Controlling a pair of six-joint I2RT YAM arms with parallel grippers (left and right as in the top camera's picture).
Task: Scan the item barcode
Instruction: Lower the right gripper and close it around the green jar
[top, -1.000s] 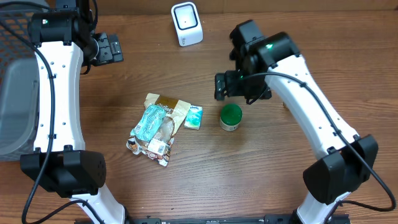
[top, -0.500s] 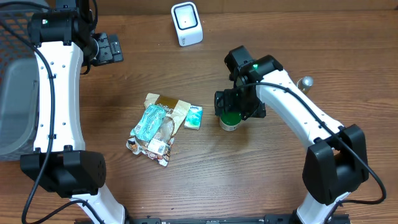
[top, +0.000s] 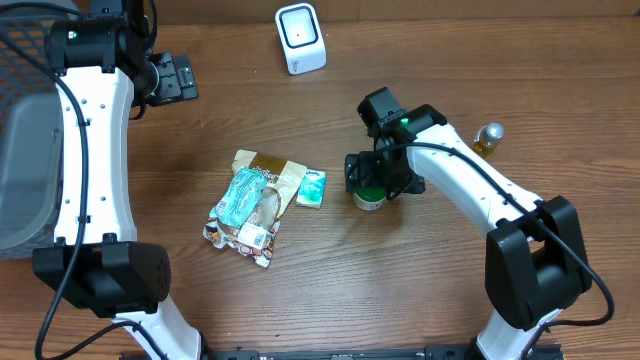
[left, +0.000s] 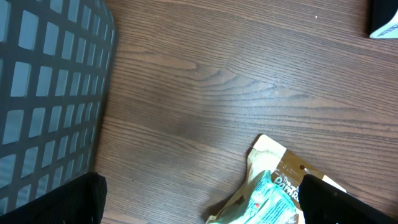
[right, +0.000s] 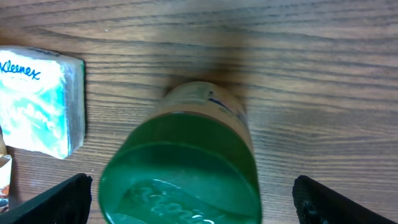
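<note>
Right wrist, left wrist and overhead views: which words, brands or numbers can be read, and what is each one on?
"Kleenex": on the tissue pack, right wrist view.
Green lid: raised script, too blurred to read.
Bag, left wrist view: the print is cut off and blurred, so it is unreadable.
Overhead view: all labels are too small to read.

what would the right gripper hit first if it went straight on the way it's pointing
The green-lidded jar: the right gripper points down over it, open jaws either side. Its top looks first in line, though depth is hard to judge.
</note>
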